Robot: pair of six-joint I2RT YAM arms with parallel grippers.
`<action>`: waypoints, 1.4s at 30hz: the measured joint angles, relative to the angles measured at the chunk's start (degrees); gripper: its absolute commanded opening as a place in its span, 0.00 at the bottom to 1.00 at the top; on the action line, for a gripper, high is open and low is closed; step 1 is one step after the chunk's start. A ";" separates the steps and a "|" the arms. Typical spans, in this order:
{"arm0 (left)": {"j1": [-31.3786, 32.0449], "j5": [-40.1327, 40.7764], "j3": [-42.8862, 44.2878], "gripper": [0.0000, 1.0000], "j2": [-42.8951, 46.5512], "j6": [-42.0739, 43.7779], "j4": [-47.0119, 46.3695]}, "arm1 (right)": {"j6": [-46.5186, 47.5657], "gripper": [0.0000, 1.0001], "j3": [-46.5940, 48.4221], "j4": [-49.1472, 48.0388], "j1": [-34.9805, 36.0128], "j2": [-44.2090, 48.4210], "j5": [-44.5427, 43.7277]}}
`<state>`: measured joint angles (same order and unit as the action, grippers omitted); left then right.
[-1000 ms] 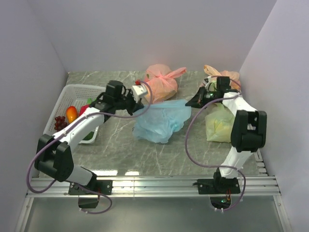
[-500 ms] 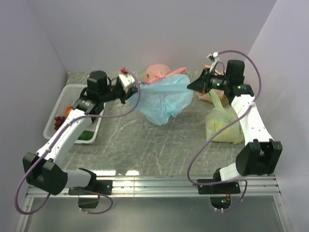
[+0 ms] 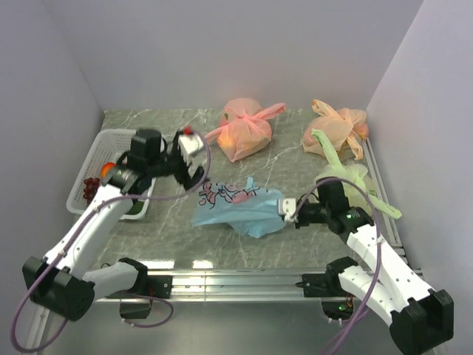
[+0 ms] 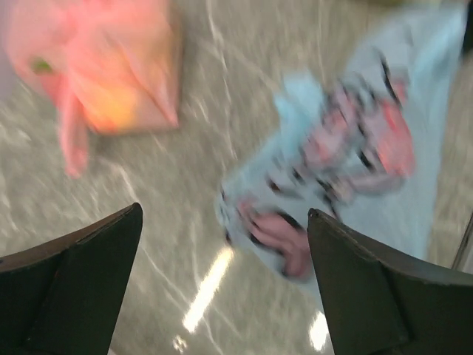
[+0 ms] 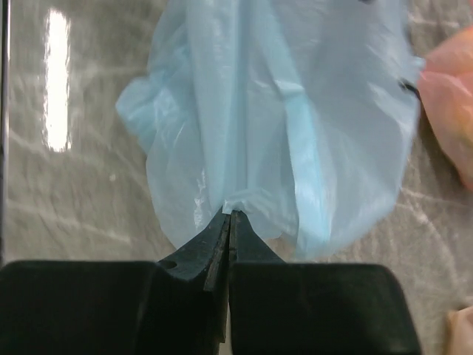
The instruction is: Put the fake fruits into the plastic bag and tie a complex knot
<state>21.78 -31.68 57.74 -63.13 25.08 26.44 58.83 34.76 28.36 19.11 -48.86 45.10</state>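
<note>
1. The right gripper (image 5: 229,216) is being shown pressed together on a thin fold at the edge of the bag (image 5: 281,111), with no gap between its fingers.
2. The left gripper (image 3: 194,159) is being shown spread wide and empty, hanging above the table (image 3: 170,237) just beside the bag's far-left corner. Its wrist view is blurred, but nothing is being held between the 2 fingers.
3. The bag is being seen lying flat and crumpled between the 2 grippers. Its long axis is running left to right, its printed side is facing up, and its right end is being pinched.
4. The fruits (image 3: 92,186) are being seen in the basket (image 3: 109,136) at the table's left edge, well apart from the bag. From its flatness, the bag is being judged as not yet filled.
5. The left arm is being judged the nearer one to both the basket and the bag's free end. That end is lying to the right of and just below its open fingers, so any opening or loading is being expected from that side. Where the handles and mouth lie cannot be told.
</note>
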 measured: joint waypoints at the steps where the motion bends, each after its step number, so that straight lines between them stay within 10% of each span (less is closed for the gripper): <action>1: 0.00 -0.17 3.08 0.99 -1.16 -1.88 -0.02 | 3.87 0.00 -1.36 0.68 0.46 0.92 -0.39; 11: 5.22 -2.97 42.58 0.99 -36.57 -12.48 4.52 | 35.19 0.00 -5.49 5.97 5.90 8.02 -4.04; 23: 9.42 -12.13 26.03 0.99 -33.99 -9.31 17.66 | 46.31 0.00 -6.40 9.01 6.73 9.66 -8.74; 36: 14.23 -11.67 25.59 0.99 -39.26 -11.96 5.62 | 49.37 0.00 -6.40 9.81 7.02 9.68 -9.11; 39: 16.00 -11.63 24.24 0.67 -40.41 -13.88 3.63 | 49.99 0.00 -6.40 9.84 7.02 9.62 -9.14; 41: 16.39 -11.89 24.28 0.02 -41.46 -15.72 2.51 | 50.34 0.00 -6.40 9.81 7.02 9.53 -9.18; 42: 16.31 -11.89 24.63 0.01 -42.27 -16.35 2.25 | 50.49 0.00 -6.40 9.88 7.02 9.51 -9.35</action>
<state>38.09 -43.57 82.37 -105.41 8.73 28.69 109.32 28.36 38.24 26.13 -39.35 35.75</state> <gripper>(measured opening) 0.223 0.004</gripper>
